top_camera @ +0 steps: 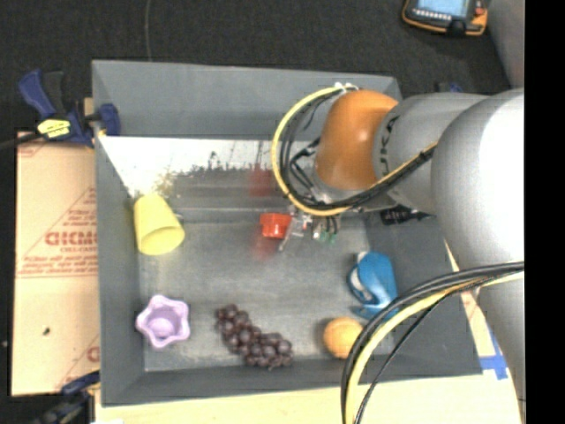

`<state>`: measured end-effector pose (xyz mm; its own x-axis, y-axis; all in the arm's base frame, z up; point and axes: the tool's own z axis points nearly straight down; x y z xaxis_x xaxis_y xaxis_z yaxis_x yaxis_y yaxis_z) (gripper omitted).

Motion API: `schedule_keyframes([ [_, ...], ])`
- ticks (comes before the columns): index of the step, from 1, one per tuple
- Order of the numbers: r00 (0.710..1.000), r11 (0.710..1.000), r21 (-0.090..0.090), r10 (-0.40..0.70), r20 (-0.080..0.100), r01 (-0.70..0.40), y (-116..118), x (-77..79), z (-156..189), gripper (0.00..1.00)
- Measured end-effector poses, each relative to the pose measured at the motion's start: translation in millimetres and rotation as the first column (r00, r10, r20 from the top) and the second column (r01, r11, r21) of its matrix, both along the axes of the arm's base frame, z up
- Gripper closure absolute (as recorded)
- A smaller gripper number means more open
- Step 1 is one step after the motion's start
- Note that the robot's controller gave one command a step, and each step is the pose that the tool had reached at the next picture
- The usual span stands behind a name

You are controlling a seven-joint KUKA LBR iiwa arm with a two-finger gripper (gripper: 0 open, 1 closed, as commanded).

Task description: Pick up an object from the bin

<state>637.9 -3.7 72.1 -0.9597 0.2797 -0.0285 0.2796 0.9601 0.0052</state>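
Note:
My gripper (pixel 306 227) hangs low over the middle of the bin, toward the back, mostly hidden under the arm's orange cover. A small red cup-like thing (pixel 274 226) sits right at its left side, touching or nearly touching it; whether it is gripped is hidden. A blue and white thing (pixel 374 278) lies on the bin floor to the right and nearer the front, apart from the gripper.
A yellow cup (pixel 157 225) lies on its side at the left. Along the front sit a purple flower-shaped cup (pixel 162 320), a bunch of dark grapes (pixel 254 337) and an orange ball (pixel 342 336). The arm and its cables cover the bin's right side.

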Motion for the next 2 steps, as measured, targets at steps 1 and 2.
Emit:
schedule_keyframes([
  [1, 1.0, 1.0, 0.0, 0.001, 0.0, -0.001, 0.0, 0.0, 0.0, 1.0],
  [2, 1.0, 1.0, 0.0, 0.001, -0.008, -0.001, -0.5, -3.1, 21.6, 1.0],
])
